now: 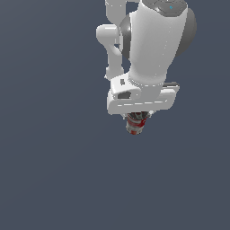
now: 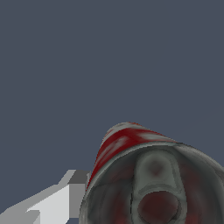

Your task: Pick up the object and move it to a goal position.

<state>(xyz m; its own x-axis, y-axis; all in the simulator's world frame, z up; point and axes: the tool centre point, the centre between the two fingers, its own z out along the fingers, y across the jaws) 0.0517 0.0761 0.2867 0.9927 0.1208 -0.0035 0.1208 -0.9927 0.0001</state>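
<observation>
The can (image 2: 153, 183) is right up against the wrist camera and fills a big part of that picture. Its round grey end faces the camera, with a pull tab and a dark hole in it. Behind that end you can see its red and white side. One of the fingers (image 2: 57, 203) is light grey and sits just beside the can, at about 9 o'clock from it. It seems to touch the can's side.

In the exterior view, the biggest thing is the white arm (image 1: 152, 45). It comes down from 12 o'clock in the picture. Under it is the wide white hand part, and the fingers (image 1: 136, 117) are tucked below that. They are mostly hidden, but they are closed on the can. The can (image 1: 135, 125) looks very small here. It pokes out under the hand at 6 o'clock from it, a bit tilted, and only its red, white and grey lower part shows.

All around is a plain dark blue-grey background. I cannot tell if the can is up in the air or down on something.
</observation>
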